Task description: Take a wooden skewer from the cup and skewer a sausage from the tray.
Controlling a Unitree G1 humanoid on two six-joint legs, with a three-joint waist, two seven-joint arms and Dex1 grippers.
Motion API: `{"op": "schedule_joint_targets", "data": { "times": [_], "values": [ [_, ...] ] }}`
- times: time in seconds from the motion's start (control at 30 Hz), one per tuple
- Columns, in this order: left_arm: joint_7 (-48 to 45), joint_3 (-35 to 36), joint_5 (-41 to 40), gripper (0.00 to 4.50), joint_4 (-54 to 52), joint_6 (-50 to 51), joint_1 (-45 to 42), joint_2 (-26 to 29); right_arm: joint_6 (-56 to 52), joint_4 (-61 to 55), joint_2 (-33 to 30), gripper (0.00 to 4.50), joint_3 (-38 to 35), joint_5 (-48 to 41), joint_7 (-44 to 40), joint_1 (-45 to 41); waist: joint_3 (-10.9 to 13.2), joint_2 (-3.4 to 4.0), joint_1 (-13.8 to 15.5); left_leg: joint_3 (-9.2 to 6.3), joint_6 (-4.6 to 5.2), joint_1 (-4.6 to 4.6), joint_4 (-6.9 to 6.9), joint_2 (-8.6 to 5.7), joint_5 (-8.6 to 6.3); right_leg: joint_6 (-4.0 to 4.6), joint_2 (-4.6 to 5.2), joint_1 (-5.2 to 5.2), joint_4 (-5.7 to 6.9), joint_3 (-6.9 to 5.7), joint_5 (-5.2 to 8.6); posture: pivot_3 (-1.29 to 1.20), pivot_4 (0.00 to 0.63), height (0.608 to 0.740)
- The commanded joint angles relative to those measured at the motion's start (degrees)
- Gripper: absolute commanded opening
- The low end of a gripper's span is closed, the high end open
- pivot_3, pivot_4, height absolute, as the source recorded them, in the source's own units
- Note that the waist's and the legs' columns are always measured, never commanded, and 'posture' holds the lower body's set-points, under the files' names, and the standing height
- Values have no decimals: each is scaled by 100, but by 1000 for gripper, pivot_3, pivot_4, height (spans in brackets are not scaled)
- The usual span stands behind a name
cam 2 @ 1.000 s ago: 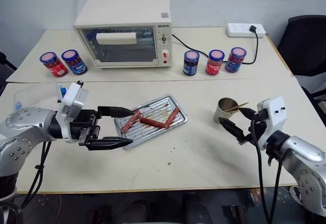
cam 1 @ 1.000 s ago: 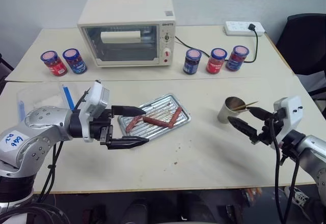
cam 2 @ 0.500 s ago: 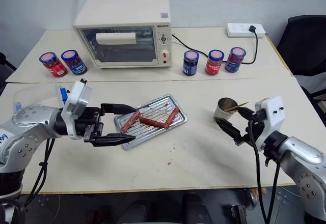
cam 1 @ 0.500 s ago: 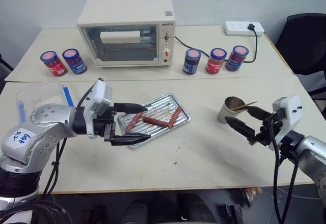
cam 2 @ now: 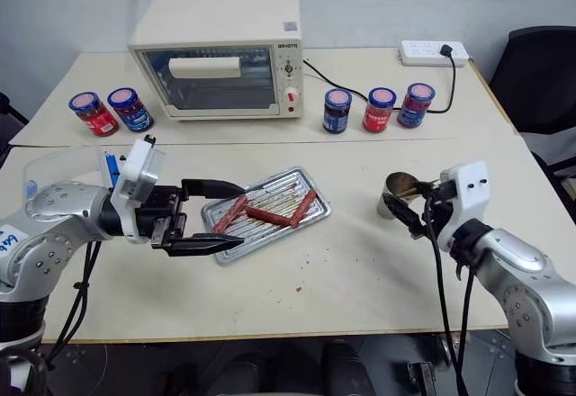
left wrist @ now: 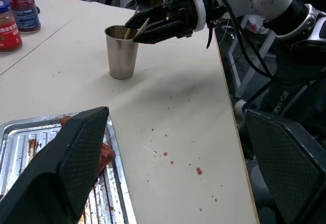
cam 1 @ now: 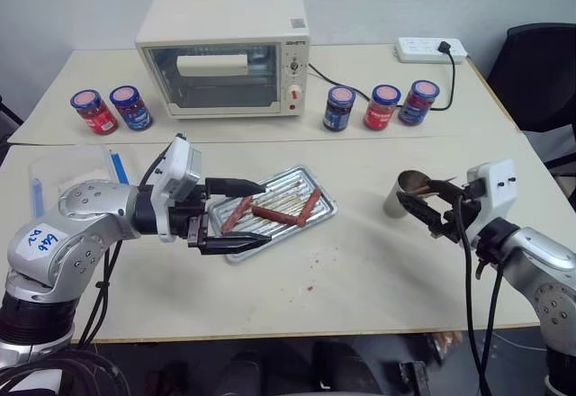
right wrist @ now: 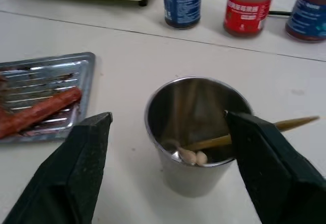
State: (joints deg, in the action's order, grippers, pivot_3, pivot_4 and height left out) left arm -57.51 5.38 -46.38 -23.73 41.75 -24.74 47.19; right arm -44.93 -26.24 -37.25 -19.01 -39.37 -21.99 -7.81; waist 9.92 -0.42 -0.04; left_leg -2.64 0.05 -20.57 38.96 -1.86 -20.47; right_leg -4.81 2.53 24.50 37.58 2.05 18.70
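While the cup is standing near the table's right edge, we are seeing our right gripper straddling it with spread fingers, one wooden skewer leaning beside one finger.

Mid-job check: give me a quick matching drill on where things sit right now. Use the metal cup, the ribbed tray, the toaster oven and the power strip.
Things:
1. small silvery metal cup
2. flat ribbed silvery metal tray
3. cream toaster oven
4. white power strip

Places:
A. far right corner of the back table
B. below and just beyond the open fingers of the left gripper, holding three reddish-brown sausages
C. back table, between two groups of jars
D. just ahead of the right gripper, wooden skewers leaning out

Pairs: 1-D, 2-B, 3-C, 4-A
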Motion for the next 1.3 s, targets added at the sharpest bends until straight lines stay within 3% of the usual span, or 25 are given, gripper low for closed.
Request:
{"op": "schedule_joint_targets", "data": {
  "times": [0.03, 0.1, 0.23, 0.33, 0.53, 1.03, 1.3],
  "values": [
    [-15, 25, 69, 4500, -1, -108, -91, -13, 147, -54, 61, 2506, -69, 71, 24, -34, 0, 0, 0, 0, 0, 0, 0, 0, 0, 0, 0, 0, 0, 0, 0, 0, 150, 740],
    [-20, 23, 89, 4500, 6, -117, -96, -20, 143, -58, 69, 2086, -60, 98, 27, -33, 0, 0, -2, 0, 0, 0, 0, 0, 0, 0, 0, 0, 0, 0, 0, 0, 150, 740],
    [-32, 13, 127, 4500, 22, -142, -114, -48, 125, -84, 116, 2086, -71, 111, 50, -56, 0, 0, -3, 0, 0, 0, 0, 0, 0, 0, 0, 0, 1, 0, 0, 0, 150, 740],
    [-39, -19, 164, 4500, 52, -163, -158, -80, 133, -99, 177, 1610, -106, 95, 61, -98, 0, 0, -3, 0, 0, 0, 1, 0, 0, 0, 0, 0, 2, 0, 0, 0, 150, 740],
    [-82, -46, 209, 4500, 118, -182, -213, -101, 119, -126, 180, 45, -133, 124, 69, -173, 0, 0, -4, 0, 0, 0, 2, 0, 0, 0, 0, 0, 3, 0, 0, 0, 150, 740],
    [-238, -114, 382, 4500, 298, -386, -126, -181, -736, -321, -817, 45, -994, -654, -160, -598, 0, 0, -1, -1, 2, -3, 4, 0, -1, 0, 0, 1, 3, -1, 0, 0, 150, 740],
    [-218, -168, 476, 4500, 323, -483, -137, -317, -658, -347, -294, 45, -458, -558, 209, -704, 0, 0, -7, 0, 2, -3, 3, 1, -1, 0, 0, 3, 4, 0, 0, 0, 150, 740]
  ]
}}
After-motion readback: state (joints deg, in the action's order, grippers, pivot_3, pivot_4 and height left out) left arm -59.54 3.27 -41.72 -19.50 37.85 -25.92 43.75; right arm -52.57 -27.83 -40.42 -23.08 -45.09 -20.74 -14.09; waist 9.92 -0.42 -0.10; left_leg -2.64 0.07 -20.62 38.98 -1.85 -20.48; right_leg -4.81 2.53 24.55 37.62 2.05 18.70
